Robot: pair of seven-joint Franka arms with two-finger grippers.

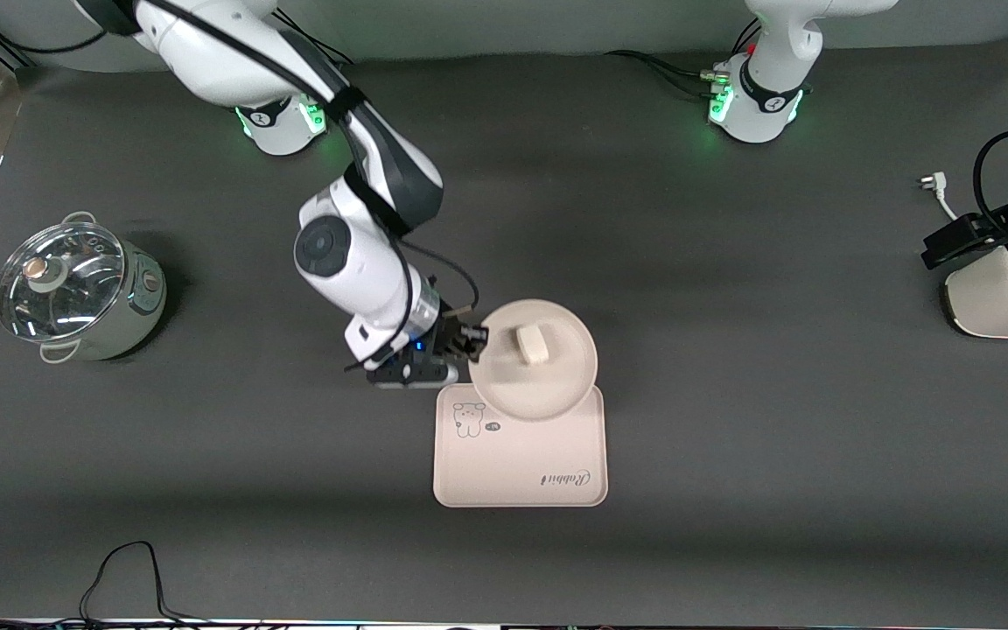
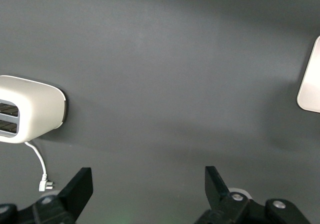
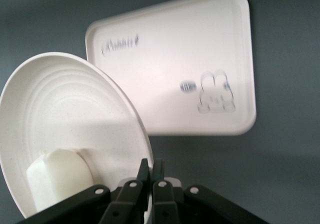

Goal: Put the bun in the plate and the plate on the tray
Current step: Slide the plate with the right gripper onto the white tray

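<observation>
The pale pinkish-beige rectangular tray (image 1: 521, 455) is lying on the dark bench (image 1: 775, 420). Over its farther edge, the round beige plate (image 1: 556, 385), carrying the small cream-white bun (image 1: 532, 343), is hanging from the right pincer (image 1: 472, 340), clamped on its rim. The left pincer (image 2: 147, 189) is waiting, gaping wide and empty.

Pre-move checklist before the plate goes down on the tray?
1. Bun in plate: ok.
2. Right gripper shut on plate rim: ok.
3. Plate level: not ok, tilted in the right wrist view.
4. Plate centred over tray: not ok, overlaps only the tray edge nearer the robots.
5. Tray bare where the plate lands: ok.
6. Left gripper open over bare table by the toaster: ok, waiting.
</observation>
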